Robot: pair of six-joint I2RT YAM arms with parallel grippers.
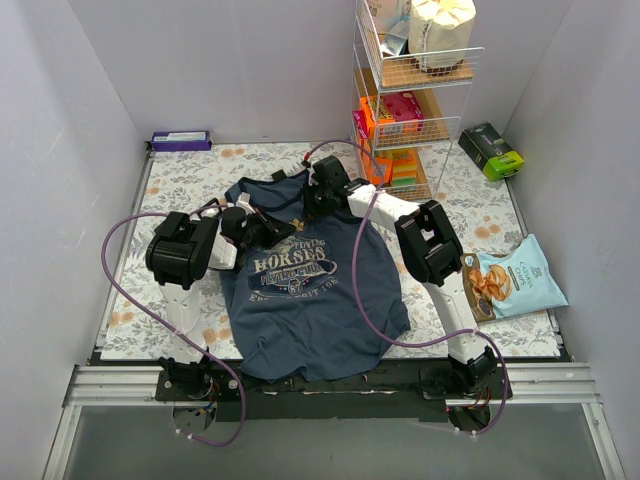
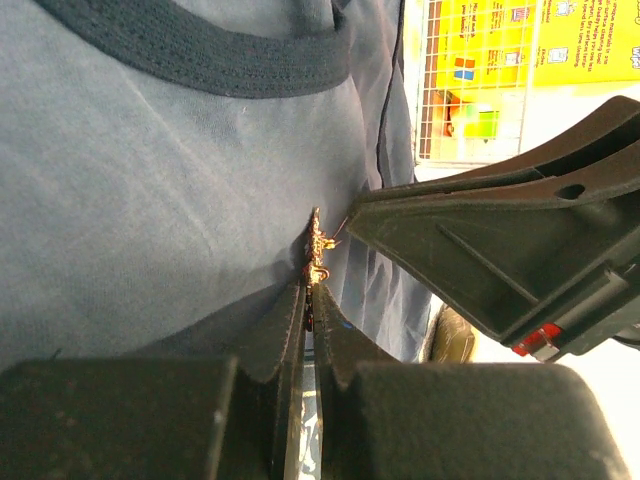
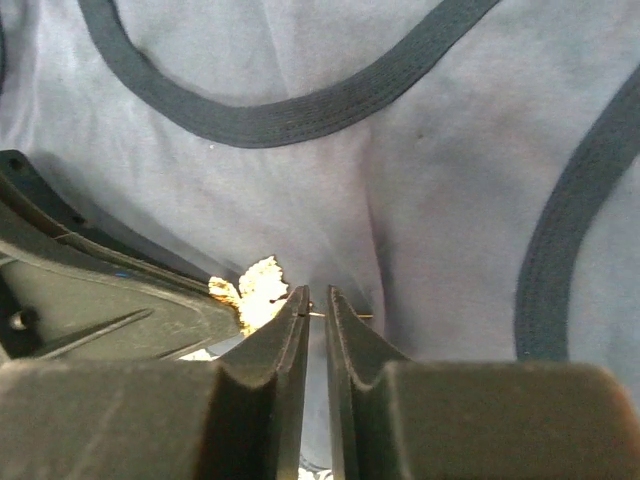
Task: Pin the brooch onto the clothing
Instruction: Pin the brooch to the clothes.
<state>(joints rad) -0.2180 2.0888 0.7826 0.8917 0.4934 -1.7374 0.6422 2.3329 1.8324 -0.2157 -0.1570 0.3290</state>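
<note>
Walls close in the mat (image 1: pixel 170 185) on the left, back and right. A rack (image 1: pixel 410 110) stands at the back right, near the right arm's wrist, and a snack bag (image 1: pixel 515 280) lies just beside that arm. The barest room is the mat's left strip. The top (image 1: pixel 300 320) lies flat mid-mat, neck toward the back and hem over the near edge. It is navy with darker trim and a pale "HORSES" print. The small gold brooch (image 3: pixel 252 295) sits below the neckline. The left gripper (image 2: pixel 312 290) is closed on the brooch's edge. The right gripper (image 3: pixel 315 295) stands a narrow slit apart, with the thin pin across its tips.
</note>
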